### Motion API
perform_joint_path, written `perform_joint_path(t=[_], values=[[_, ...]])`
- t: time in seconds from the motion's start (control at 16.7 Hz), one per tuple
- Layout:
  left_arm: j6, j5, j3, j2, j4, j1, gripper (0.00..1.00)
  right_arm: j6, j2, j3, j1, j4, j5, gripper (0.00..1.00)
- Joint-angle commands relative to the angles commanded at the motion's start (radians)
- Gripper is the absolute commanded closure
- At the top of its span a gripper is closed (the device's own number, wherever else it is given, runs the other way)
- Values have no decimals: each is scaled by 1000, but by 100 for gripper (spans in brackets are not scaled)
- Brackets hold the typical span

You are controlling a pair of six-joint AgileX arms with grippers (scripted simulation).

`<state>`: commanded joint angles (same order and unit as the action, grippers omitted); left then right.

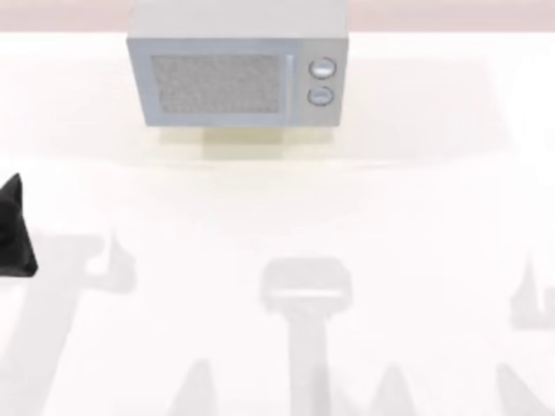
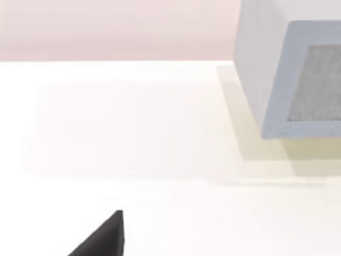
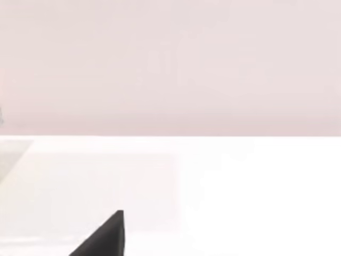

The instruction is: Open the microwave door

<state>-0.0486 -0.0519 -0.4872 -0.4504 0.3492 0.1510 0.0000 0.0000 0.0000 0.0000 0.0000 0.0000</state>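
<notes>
The microwave [image 1: 238, 19] stands at the back middle of the table. Its door [image 1: 217, 83], light grey with a speckled mesh window, lies flat against the front, shut. Two round knobs [image 1: 322, 68] sit stacked to the door's right. My left gripper [image 1: 13, 230] is a black shape at the table's far left edge, well away from the microwave. The left wrist view shows the microwave's side [image 2: 261, 64] and part of the door [image 2: 319, 85] from a distance. My right gripper [image 3: 104, 237] appears only in its own wrist view, over bare table, out of the top view.
The white table [image 1: 277, 260] spreads wide in front of the microwave, with only faint grey shadows of the arms on it. A pale pink wall [image 3: 170, 64] runs behind the table's far edge.
</notes>
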Motion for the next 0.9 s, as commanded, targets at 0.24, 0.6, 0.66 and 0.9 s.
perform_joint_path(t=[0.24,0.6,0.66,0.9], values=[[-91,-33,-408,-306,171,104,0,0,0,0,0,0,0,0],[-280,-94,-1108,-823,419,268,0,0,0,0,0,0,0,0],[-312,-106,-1218,-915,462,295,0,0,0,0,0,0,0,0],[-426,-160,-1606,-1282,643,390,0,0,0,0,0,0,0,0]])
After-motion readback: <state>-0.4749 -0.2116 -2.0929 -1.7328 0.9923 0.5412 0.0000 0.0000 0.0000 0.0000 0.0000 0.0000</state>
